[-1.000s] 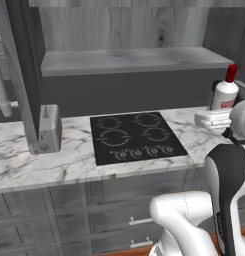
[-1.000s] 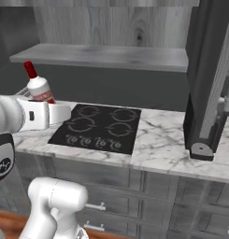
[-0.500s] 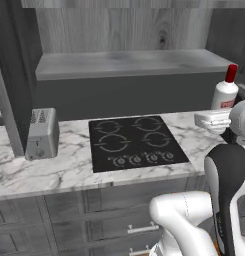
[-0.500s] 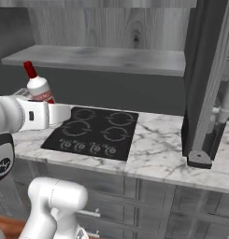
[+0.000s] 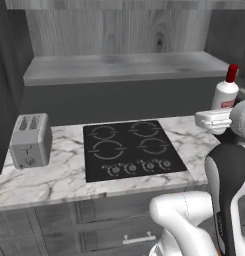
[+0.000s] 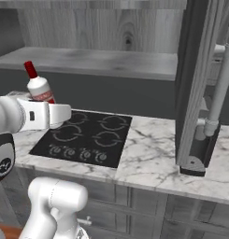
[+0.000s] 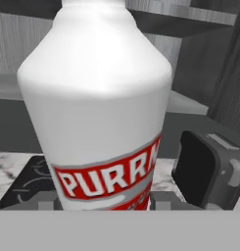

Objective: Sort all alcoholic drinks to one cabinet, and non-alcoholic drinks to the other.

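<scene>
Fingers (image 7: 104,203) clamped on the white bottle (image 5: 226,93), held upright above the marble surface (image 5: 64,175), right of the cooktop (image 5: 131,149); open shelf (image 5: 124,67) behind.

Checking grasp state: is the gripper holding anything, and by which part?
The gripper holds the white bottle, gripped low on its body at the red label.

base cameras: whole scene has slid leftward in both base views since a second ago, so the base moved, not the objects
grey metal toaster (image 5: 30,140): now fully clear of the dark panel at left
</scene>
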Controlling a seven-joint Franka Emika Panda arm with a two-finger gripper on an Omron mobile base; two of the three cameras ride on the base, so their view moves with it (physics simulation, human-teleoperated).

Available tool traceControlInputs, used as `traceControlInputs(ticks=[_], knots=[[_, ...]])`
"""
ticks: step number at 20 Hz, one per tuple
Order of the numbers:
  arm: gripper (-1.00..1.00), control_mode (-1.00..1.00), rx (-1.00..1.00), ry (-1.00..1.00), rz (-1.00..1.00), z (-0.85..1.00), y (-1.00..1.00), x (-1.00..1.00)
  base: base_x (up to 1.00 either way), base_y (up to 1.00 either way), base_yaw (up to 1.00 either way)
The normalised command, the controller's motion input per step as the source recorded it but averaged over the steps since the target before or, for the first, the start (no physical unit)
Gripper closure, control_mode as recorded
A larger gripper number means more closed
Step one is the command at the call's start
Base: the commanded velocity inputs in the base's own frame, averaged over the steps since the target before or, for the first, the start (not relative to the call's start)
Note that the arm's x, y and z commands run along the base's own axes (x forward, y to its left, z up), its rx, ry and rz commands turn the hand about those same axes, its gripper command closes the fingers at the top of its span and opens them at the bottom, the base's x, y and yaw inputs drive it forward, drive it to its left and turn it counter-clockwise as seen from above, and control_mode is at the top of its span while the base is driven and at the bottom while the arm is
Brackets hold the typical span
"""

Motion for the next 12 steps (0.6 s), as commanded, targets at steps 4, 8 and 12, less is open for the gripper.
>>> traceControlInputs(ticks=[4,8,12], knots=[[1.0,1.0,0.0,0.0,0.0,0.0,0.0,0.0,0.38,-0.28,0.0],[1.0,1.0,0.0,0.0,0.0,0.0,0.0,0.0,0.37,-0.25,0.0],[1.0,1.0,0.0,0.0,0.0,0.0,0.0,0.0,0.33,-0.23,0.0]])
